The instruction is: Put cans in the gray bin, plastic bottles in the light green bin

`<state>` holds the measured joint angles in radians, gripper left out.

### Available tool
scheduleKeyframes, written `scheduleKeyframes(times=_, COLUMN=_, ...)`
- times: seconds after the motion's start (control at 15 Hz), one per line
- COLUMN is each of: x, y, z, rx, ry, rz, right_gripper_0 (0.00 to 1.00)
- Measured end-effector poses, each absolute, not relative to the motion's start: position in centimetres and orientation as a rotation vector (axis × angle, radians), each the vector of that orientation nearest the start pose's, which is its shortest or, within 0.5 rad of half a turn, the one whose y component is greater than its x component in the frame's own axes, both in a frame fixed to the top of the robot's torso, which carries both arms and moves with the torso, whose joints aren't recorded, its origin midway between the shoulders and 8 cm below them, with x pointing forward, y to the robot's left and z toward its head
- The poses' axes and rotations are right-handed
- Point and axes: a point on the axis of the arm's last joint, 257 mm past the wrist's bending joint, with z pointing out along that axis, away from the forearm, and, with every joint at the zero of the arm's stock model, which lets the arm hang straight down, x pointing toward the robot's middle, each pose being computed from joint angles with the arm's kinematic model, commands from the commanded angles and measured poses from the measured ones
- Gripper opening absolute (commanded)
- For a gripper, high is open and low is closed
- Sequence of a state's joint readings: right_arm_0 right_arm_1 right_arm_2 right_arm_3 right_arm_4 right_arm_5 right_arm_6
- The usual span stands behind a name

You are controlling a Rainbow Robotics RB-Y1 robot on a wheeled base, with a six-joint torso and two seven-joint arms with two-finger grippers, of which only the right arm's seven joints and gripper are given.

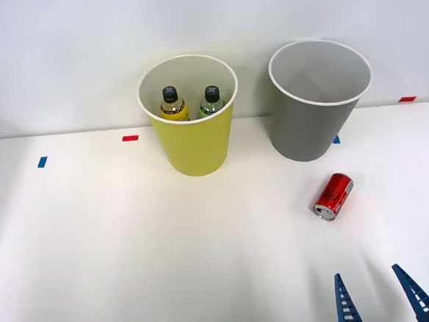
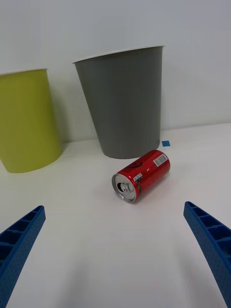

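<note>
The right gripper [image 1: 379, 297] hangs low over the white table [image 1: 95, 250], its blue ribbed fingers [image 2: 21, 231] spread wide and holding nothing. Just ahead of it, the red can [image 1: 333, 195] lies on its side, smooth and shiny, with its silver top facing the gripper. It is still waiting to go in. Behind it stands the gray bin [image 1: 311, 125], tall and round. Beside that, the light green bin [image 1: 195, 144] already holds the yellow bottle [image 1: 172, 105] and the green bottle [image 1: 211, 101], so only the can looks left.

White table [image 1: 95, 243] with small blue and red tape marks [image 1: 130, 138], plain pale wall [image 1: 60, 54] behind
</note>
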<state>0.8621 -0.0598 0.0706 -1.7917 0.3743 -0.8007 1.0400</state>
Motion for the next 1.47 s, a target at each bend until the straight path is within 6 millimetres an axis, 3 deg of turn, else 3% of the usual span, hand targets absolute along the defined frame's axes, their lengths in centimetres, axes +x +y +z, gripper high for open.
scheduleKeyframes(times=1.47, x=26.22, y=-23.26, z=-26.32, rx=0.004, ry=1.435, rz=0.190, right_gripper_0=1.00)
